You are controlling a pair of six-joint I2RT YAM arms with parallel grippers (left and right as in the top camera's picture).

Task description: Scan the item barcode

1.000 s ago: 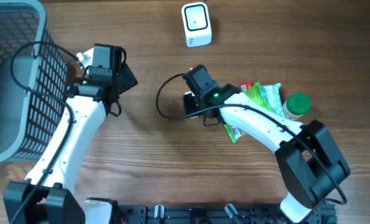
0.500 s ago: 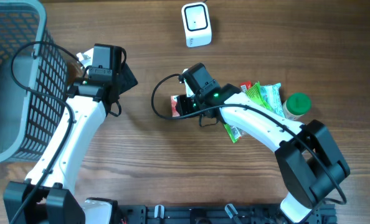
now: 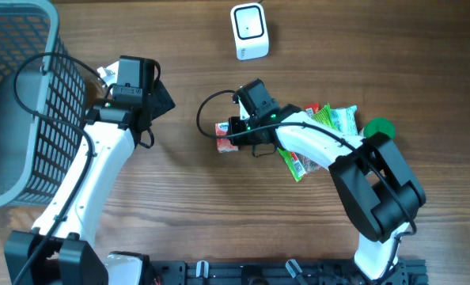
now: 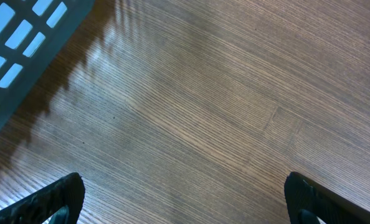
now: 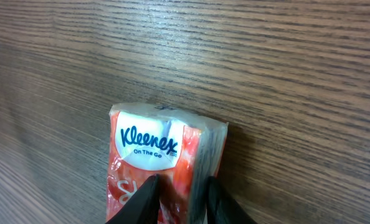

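Moved: tissue pack [image 3: 224, 135] now peeks out left of right gripper [image 3: 234, 134], frame centre.
Right gripper: pinching pack's end.
Left gripper [image 4: 185, 202]: spread wide, empty.
Advice: lift level, turn barcode toward scanner [image 3: 249, 30], upper centre.

I seem to be running a mock shop checkout: a white scanner [image 3: 249, 30] on my wooden table [image 3: 187, 222], a grey mesh basket [image 3: 49, 150], snack packets [image 3: 336, 120] and a tissue pack [image 3: 225, 134].

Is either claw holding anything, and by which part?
The right claw pinches the Kleenex tissue pack at the end opposite its logo; the left claw is open and empty.
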